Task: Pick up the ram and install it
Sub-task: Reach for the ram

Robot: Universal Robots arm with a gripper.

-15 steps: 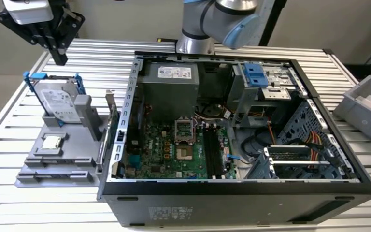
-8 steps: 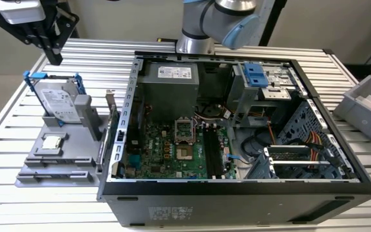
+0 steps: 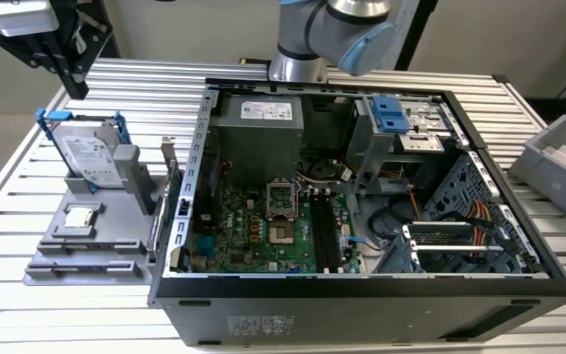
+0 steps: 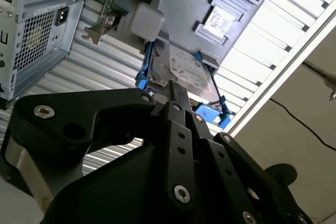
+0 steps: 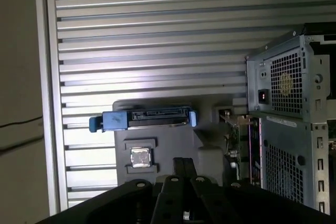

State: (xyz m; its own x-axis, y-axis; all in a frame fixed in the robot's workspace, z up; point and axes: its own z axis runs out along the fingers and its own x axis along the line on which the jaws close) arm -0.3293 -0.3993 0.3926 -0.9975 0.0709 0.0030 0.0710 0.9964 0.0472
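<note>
jaws over grey holder, ram well apart, in holder

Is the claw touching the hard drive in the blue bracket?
Apart. In the exterior view, the claw hangs above the hard drive, with table slats between.

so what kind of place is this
Probably a robotics lab bench set up for PC assembly: an open computer case lies on a slatted metal table, a robot arm rises behind it, and a grey fixture beside it holds a hard drive.

Exterior high, oblique — 2 wrist views downward
</note>
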